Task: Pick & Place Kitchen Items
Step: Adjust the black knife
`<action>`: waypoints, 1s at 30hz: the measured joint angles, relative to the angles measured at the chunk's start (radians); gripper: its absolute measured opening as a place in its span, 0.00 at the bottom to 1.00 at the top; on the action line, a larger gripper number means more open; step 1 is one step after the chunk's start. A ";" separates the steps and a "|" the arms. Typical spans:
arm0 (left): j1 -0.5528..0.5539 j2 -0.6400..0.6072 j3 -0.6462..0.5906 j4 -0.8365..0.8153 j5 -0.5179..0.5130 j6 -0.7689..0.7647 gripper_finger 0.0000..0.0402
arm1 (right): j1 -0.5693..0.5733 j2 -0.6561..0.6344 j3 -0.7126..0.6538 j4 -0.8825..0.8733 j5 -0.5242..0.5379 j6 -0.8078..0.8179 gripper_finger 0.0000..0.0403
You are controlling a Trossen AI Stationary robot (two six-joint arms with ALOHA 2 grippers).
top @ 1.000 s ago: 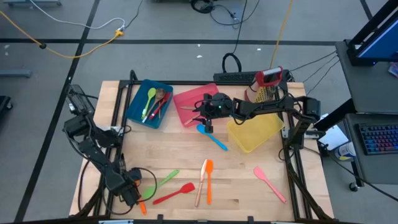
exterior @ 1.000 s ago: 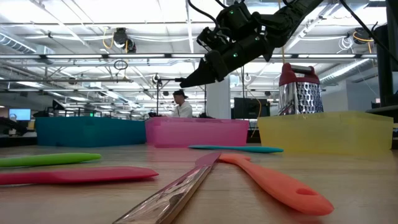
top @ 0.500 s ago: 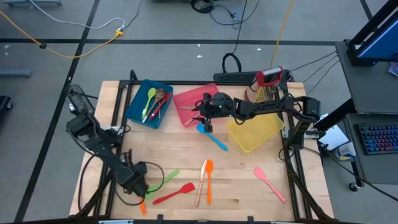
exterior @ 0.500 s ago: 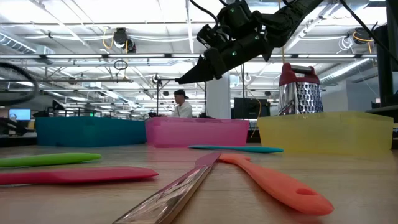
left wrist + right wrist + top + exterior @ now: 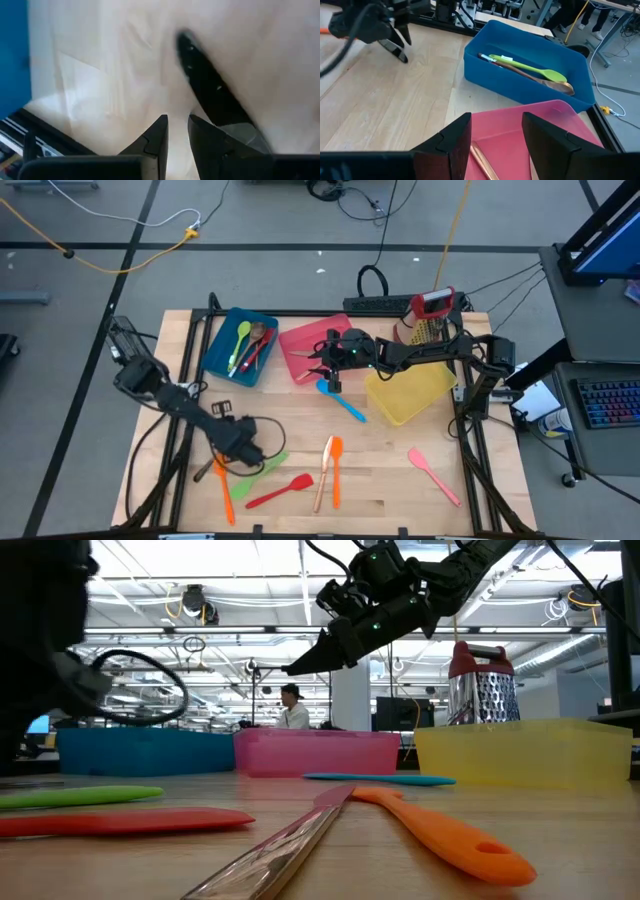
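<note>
Utensils (image 5: pixel 323 475) lay loose along the lower middle of the high view: a green spatula (image 5: pixel 266 469), a red spatula (image 5: pixel 281 491), an orange spatula (image 5: pixel 336 468), a pink spatula (image 5: pixel 435 476) at lower right, and a blue spoon (image 5: pixel 342 401) near the centre, just below the pink bin (image 5: pixel 303 337). A green spoon (image 5: pixel 530 70) and at least 1 brown piece already sat in the blue bin (image 5: pixel 216 345) at upper left, and a copper piece (image 5: pixel 483 160) lay in the pink bin. The left gripper (image 5: pixel 243 448) hung low at lower left, beside the green spatula; a dark blurred shape (image 5: pixel 210 95) ran past it in the left wrist view, and whether it was clamped on anything could not be told. The right gripper (image 5: pixel 326 371) hovered over the near edge of the pink bin with its fingers partly open and empty. These pieces looked light; the silicone heads would probably flex, so the stiffer handle, pinched across its width near mid-length, seemed the better hold. Lying flat on the wood, each one left little height to grip.
</note>
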 joint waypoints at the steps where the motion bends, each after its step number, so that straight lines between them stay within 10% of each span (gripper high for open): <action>1: 0.011 -0.009 0.000 0.000 -0.002 -0.019 0.20 | 0.000 0.000 0.000 0.000 0.000 0.000 0.42; 12: -0.094 -0.235 0.009 0.000 -0.015 -0.404 0.20 | 0.000 0.000 0.000 -0.018 0.000 0.008 0.42; 30: -0.260 -0.229 -0.089 0.215 0.147 -0.641 0.20 | 0.000 0.000 0.000 -0.016 0.000 0.008 0.42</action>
